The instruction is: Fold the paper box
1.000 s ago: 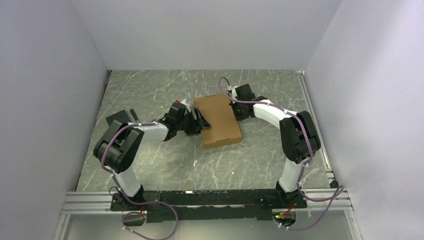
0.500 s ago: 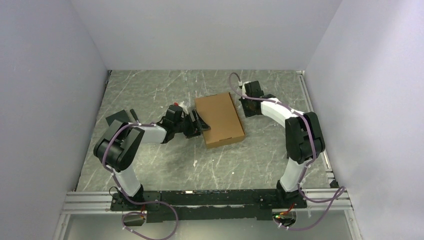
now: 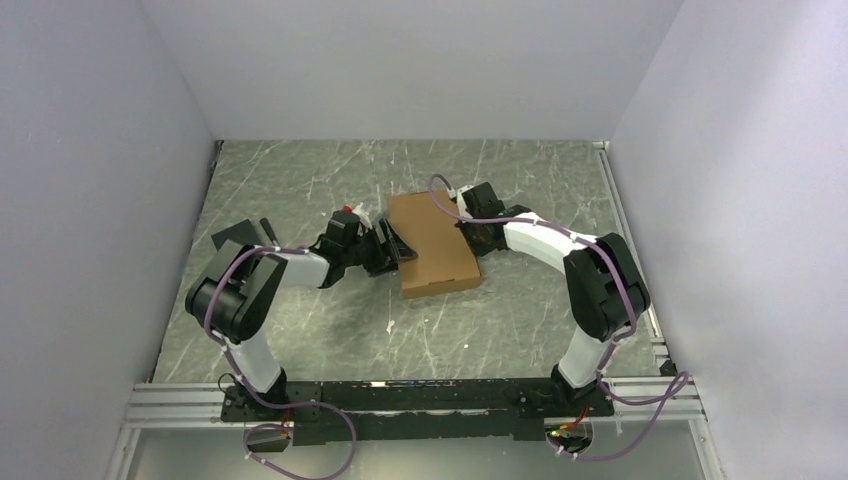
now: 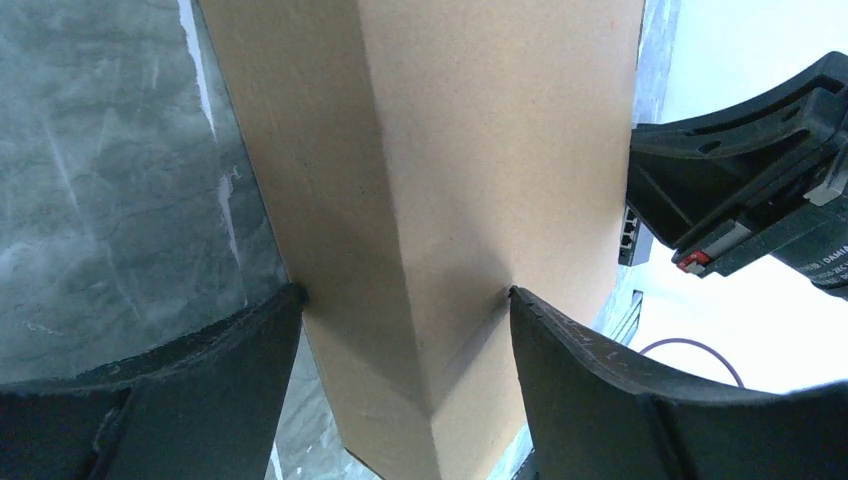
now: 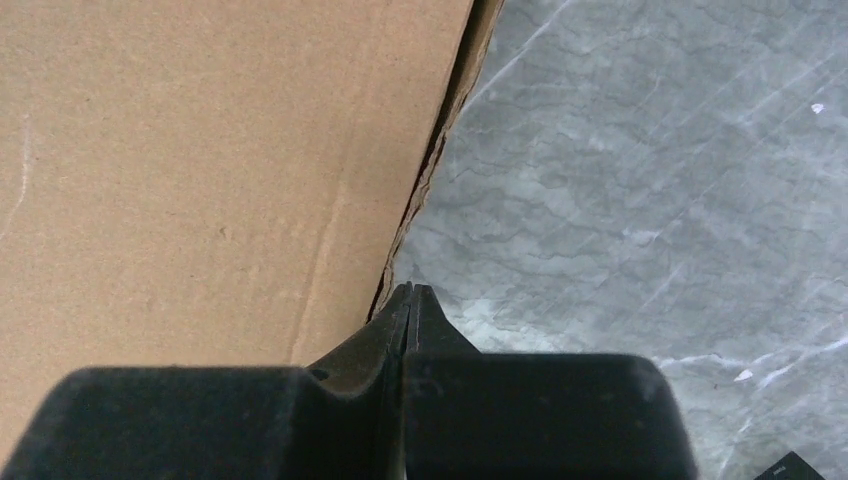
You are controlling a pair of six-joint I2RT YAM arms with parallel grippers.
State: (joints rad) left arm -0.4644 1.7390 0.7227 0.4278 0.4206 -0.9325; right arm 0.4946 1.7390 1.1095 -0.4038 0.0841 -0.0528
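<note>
Left end effector [image 4: 405, 300] wide, seemingly clamping paper box [image 3: 432, 240]; right end effector [image 5: 410, 295] closed, empty. Its shove might pop seam.

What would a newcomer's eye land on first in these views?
The brown paper box, closed up into a shallow rectangle, lies in the middle of the grey marbled table between the two arms. The left gripper straddles its left edge with a finger against each side. The right gripper, shut, has its tip at the box's right edge.
</note>
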